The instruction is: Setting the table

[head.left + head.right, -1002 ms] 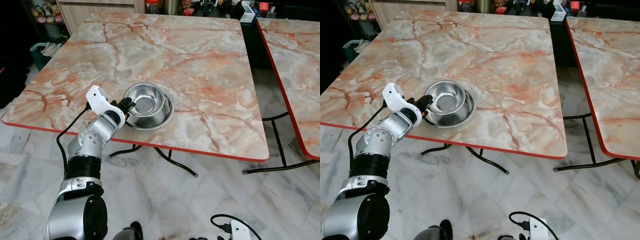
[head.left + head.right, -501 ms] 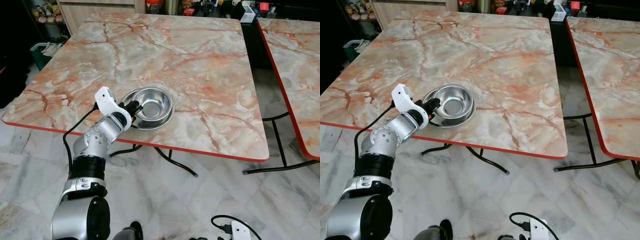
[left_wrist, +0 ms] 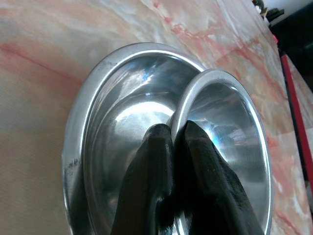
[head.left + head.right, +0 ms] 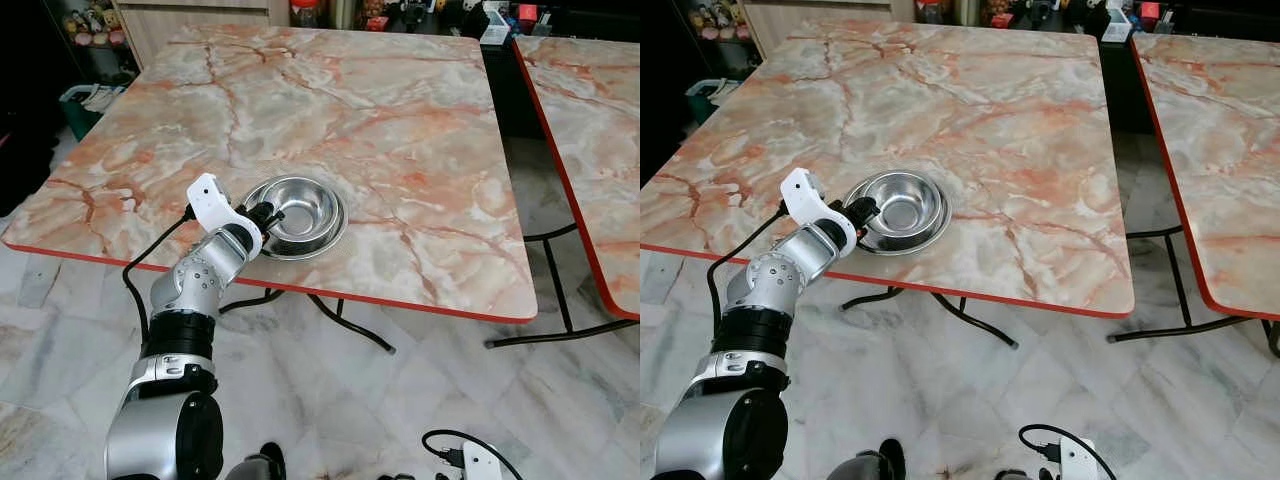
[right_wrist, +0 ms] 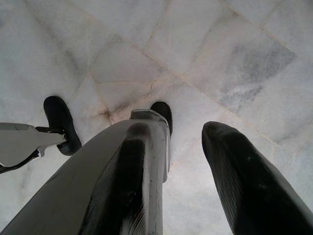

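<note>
The left gripper (image 3: 178, 134) was pinched on the rim of the bowl (image 4: 306, 207), which sat nested in a larger bowl (image 4: 332, 236) at the table's (image 4: 440, 150) seven o'clock. Thin, stiff, slick steel probably handled light but slippery, so the rim looked the best hold. The right gripper (image 5: 186, 139) hung spread over the floor.

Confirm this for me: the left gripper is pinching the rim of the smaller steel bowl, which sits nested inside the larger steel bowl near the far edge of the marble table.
Not quite. The nested bowls sit near the near edge of the marble table, as the left eye view shows, not the far one. The rest holds: the left gripper pinches the rim of the smaller steel bowl, nested inside the larger steel bowl.
</note>
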{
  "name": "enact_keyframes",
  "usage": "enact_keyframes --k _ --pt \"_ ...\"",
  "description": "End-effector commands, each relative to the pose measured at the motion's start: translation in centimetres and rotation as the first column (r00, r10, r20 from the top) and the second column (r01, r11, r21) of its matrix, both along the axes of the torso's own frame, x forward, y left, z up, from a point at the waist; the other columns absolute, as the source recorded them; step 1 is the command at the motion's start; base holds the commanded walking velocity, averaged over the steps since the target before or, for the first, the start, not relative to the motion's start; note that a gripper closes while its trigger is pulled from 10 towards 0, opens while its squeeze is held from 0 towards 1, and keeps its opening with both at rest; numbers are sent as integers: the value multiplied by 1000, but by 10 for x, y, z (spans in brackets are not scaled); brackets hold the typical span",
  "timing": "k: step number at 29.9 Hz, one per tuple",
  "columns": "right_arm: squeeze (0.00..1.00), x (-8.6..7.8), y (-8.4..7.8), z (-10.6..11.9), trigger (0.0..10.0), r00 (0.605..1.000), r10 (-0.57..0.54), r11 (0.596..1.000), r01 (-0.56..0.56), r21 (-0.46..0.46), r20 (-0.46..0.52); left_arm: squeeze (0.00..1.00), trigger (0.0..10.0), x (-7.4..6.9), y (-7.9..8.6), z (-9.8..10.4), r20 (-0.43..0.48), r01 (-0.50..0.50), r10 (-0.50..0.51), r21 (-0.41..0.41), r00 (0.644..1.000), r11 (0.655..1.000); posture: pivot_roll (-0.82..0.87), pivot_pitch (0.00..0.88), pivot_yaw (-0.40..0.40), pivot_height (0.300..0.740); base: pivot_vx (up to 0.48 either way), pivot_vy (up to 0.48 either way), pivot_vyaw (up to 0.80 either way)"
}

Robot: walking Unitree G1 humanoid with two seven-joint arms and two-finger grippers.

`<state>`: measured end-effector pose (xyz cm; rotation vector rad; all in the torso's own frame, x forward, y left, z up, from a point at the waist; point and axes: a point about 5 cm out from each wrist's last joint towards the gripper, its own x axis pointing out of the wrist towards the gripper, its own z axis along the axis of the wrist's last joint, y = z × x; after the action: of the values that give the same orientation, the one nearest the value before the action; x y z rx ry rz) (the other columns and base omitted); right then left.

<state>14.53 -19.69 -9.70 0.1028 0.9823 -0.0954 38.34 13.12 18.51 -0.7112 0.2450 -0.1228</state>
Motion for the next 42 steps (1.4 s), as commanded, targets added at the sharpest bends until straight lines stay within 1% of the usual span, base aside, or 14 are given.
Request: enact_keyframes --k 1,5,7,15,21,22,24,25,26,27,28,29,38,42 --pt "0 -13 8 -6 10000 999 9 1000 -8 23 -48 0 10000 0 -2 0 -9 -4 4 -1 1000 1000 -22 180 29 740 0 0 0" --pt "0 -12 9 -6 10000 999 9 1000 -8 27 -46 0 10000 0 -3 -1 -12 -19 19 1 1000 1000 -22 180 29 740 0 0 0" --pt "0 -12 9 -6 10000 999 8 999 -7 33 -43 0 10000 1 -1 -1 -14 -53 53 7 998 999 -23 181 29 740 0 0 0" --pt "0 -13 6 -6 10000 999 4 1000 -3 27 -44 0 10000 3 5 0 -24 -95 95 1 995 995 -24 179 30 740 0 0 0" --pt "0 -13 4 -5 10000 999 3 1000 -2 24 -44 4 10000 2 6 -1 -30 -94 94 1 995 996 -23 180 29 740 0 0 0" --pt "0 -12 3 -5 10000 999 4 1000 -3 24 -43 43 10000 2 5 -2 -34 -86 87 12 996 996 -23 179 29 740 0 0 0" --pt "0 -12 3 -5 10000 999 4 1000 -3 24 -43 43 10000 2 5 -2 -36 -85 86 14 996 996 -23 179 29 740 0 0 0" --pt "0 -12 4 -5 10000 999 2 1000 -1 25 -42 502 10000 2 5 -2 -36 -86 86 12 996 996 -23 179 29 740 0 0 0" --pt "0 -12 4 -5 10000 999 4 1000 -3 26 -41 478 10000 2 5 -2 -33 -89 89 14 995 996 -23 179 28 740 0 0 0" --pt "0 -12 4 -5 10000 999 4 1000 -3 27 -40 63 10000 2 5 -1 -30 -90 90 16 995 996 -22 178 27 740 0 0 0" --pt "0 -12 5 -5 10000 999 4 1000 -3 28 -40 63 10000 2 5 0 -28 -91 91 17 995 996 -22 178 27 740 0 0 0" --pt "0 -11 5 -5 10000 999 5 1000 -4 28 -40 0 10000 3 5 0 -25 -91 92 17 995 996 -22 180 29 740 0 0 0" --pt "0 -10 9 -5 10000 999 9 1000 -8 29 -39 0 10000 3 6 4 -19 -90 90 11 996 996 -19 179 26 740 0 0 0" --pt "0 -10 9 -5 10000 999 11 1000 -10 29 -40 0 10000 2 5 5 -13 -66 67 26 998 997 -16 177 25 740 0 0 0"
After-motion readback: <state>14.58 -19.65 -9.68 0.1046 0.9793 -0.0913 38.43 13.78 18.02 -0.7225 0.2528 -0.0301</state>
